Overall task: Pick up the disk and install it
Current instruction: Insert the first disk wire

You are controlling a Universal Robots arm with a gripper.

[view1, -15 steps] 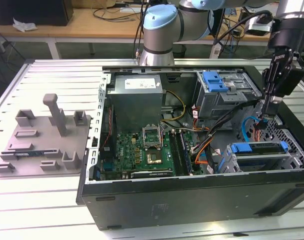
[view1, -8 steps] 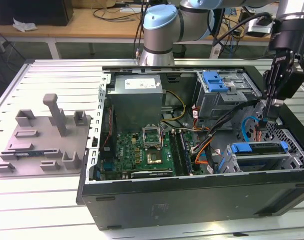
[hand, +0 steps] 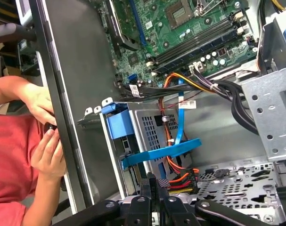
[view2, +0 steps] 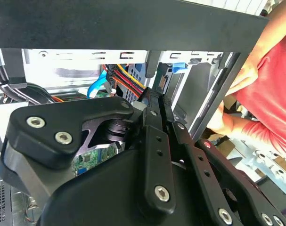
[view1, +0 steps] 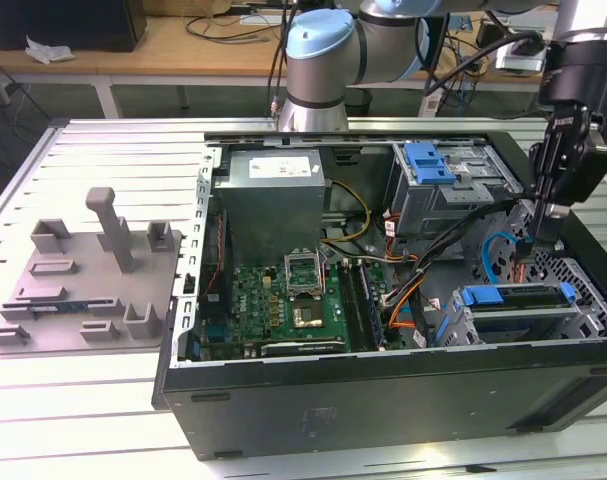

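Disk sits flat in the lower cage, in the case corner by the near wall at the exterior view's right, blue carrier edge facing up. Gripper hangs just above and behind it, off the cage's right end. In both wrist views the fingers are nearly closed, most likely with something thin between them. In the first wrist view the tips are right by the red and orange cable bundle at the cage end. A blue cable also runs across that face, so the approach is cluttered. The same blue cable loops up between the two cages in the exterior view. Upper cage with its blue latch stands just beside the arm on the exterior view's left. Black cables hang past it. Open room: perforated case floor beside the lower cage. It is tight otherwise, with the case wall hard against the cage. A person's hands are at the outside of that wall, touching its edge. Motherboard lies past the cables, to the exterior view's left. Grey holder is out on the table, right beside the case.
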